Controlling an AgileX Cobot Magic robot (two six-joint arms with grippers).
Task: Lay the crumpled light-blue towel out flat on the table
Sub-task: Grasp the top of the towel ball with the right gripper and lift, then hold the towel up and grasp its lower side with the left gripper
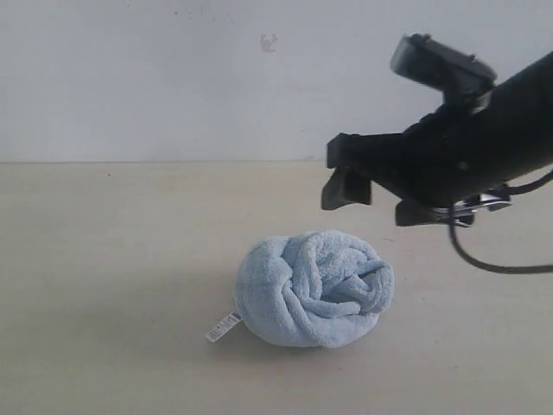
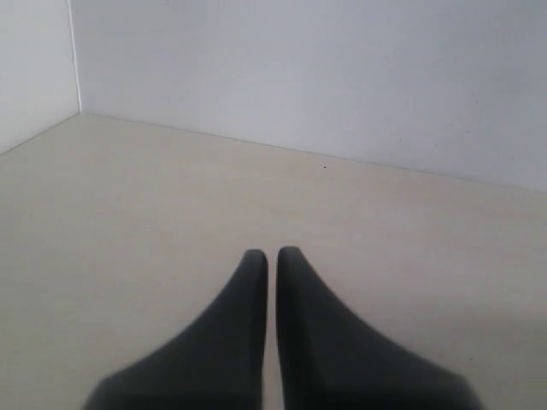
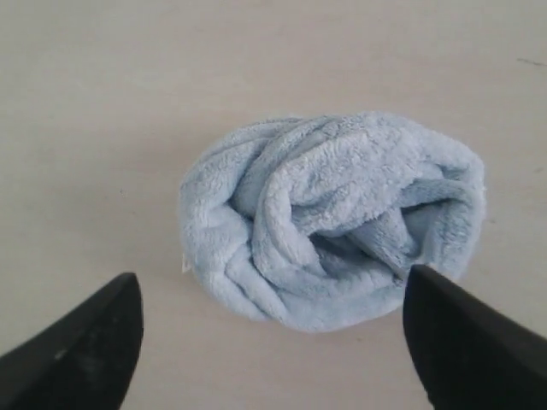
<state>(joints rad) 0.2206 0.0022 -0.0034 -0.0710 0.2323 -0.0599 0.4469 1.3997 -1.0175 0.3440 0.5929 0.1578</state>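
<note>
Towel (image 1: pixel 313 288) lies crumpled in a rounded bundle near the middle of the tabletop (image 1: pixel 104 285), with its small white tag (image 1: pixel 223 327) poking out at the lower left edge in your exterior view. Your right arm (image 1: pixel 518 112) hangs just above and to the right of it. The right jaws are spread wide, holding nothing and clear of the cloth. Your left jaws are pressed together over the tabletop near the wall (image 2: pixel 342 77), gripping nothing.
</note>
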